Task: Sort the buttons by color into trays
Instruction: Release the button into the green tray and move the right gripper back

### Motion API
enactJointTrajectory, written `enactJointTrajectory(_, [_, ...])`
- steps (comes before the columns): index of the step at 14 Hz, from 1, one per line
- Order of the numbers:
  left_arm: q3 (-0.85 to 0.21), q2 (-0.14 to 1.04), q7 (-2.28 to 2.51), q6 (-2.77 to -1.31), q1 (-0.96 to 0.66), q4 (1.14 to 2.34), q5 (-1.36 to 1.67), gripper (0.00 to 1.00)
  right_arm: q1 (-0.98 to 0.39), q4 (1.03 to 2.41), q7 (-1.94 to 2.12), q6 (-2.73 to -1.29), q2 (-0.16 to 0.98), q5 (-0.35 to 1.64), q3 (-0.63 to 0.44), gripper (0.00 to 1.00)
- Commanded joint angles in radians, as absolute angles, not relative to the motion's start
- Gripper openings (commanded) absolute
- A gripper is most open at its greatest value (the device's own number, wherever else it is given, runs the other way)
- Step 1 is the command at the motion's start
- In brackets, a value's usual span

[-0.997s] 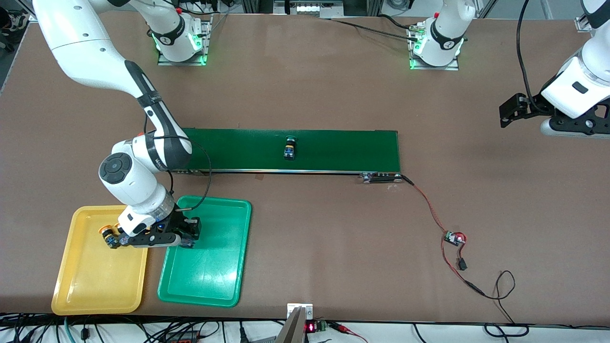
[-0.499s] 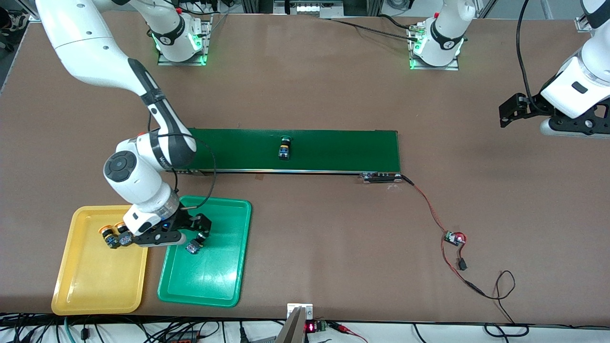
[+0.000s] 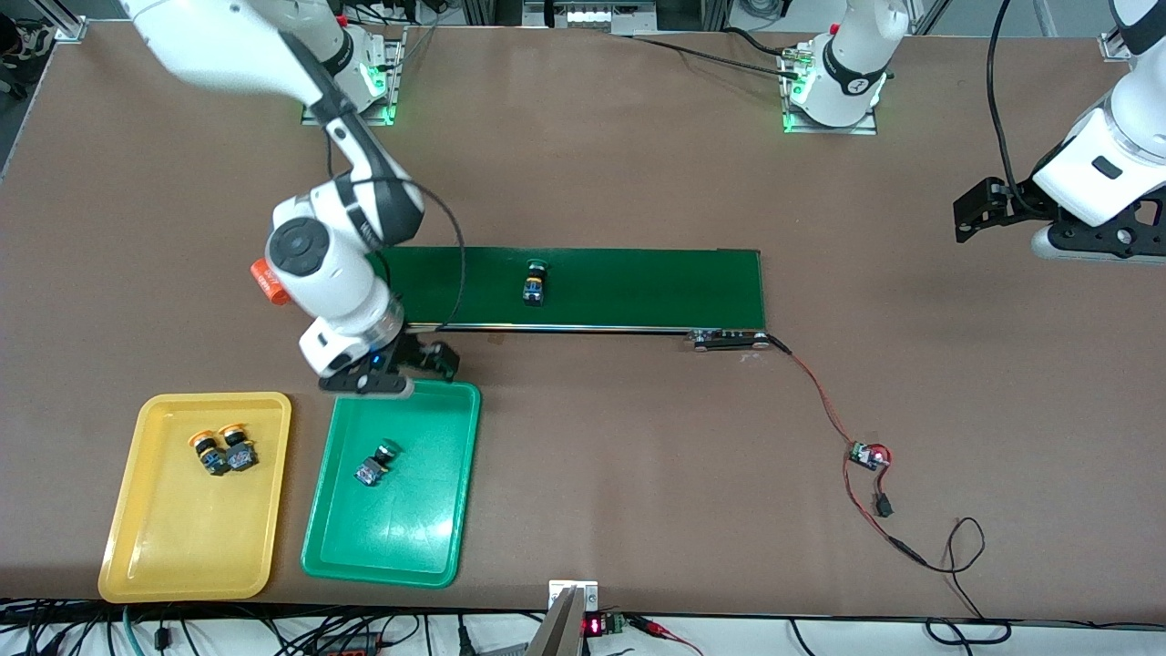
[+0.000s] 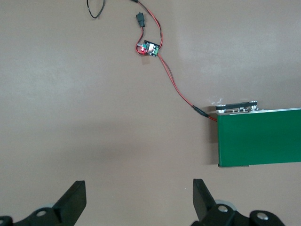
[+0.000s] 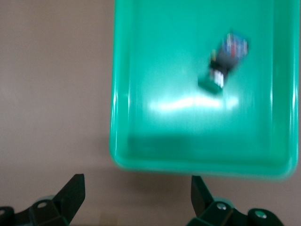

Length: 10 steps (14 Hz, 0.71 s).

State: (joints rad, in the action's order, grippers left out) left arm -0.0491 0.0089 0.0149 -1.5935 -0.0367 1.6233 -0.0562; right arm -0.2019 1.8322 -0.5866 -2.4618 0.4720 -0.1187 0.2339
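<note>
Yellow tray (image 3: 137, 547) holds both orange buttons (image 3: 223, 450); the green tray (image 3: 428, 547) holds one green button (image 3: 374, 463). One more (image 3: 535, 281) lies on the belt (image 3: 656, 287). My right claw (image 3: 414, 367), released, hangs over the green tray's edge; the left claw (image 4: 138, 200) waits, spread.

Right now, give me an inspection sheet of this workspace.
Surface: brown table, dark green conveyor belt on it.
Job's things: two yellow-capped buttons in yellow tray; one green-capped button in green tray; another green-capped button on the belt.
Clutter: orange cylinder beside the right arm's wrist.
Grippers: right gripper open, empty, over the green tray's edge nearest the belt; left gripper open, waiting at its table end.
Cables: red wire from belt to small circuit board.
Surroundings: cables and a metal stand along the table's near edge.
</note>
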Motion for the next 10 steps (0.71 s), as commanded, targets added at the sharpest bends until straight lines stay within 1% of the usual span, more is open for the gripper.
enactJointTrajectory(1, [-0.051, 0.011, 0.009, -1.562, -0.038, 1.592, -0.057, 1.00, -0.273, 1.902, -0.676, -2.384, 0.405, -0.104, 0.219, 1.00])
enactJointTrajectory(3, [-0.051, 0.009, 0.011, -1.557, -0.041, 1.592, -0.057, 1.00, -0.304, 1.902, -0.733, -2.346, 0.396, -0.104, 0.219, 1.00])
enactJointTrajectory(8, [-0.051, 0.012, 0.011, -1.557, -0.043, 1.589, -0.057, 1.00, -0.367, 1.905, -0.765, -2.339, 0.405, -0.104, 0.227, 1.00])
enactJointTrajectory(10, [-0.055, 0.012, 0.014, -1.557, -0.043, 1.591, -0.057, 1.00, -0.371, 1.920, -0.755, -2.339, 0.407, -0.107, 0.238, 1.00])
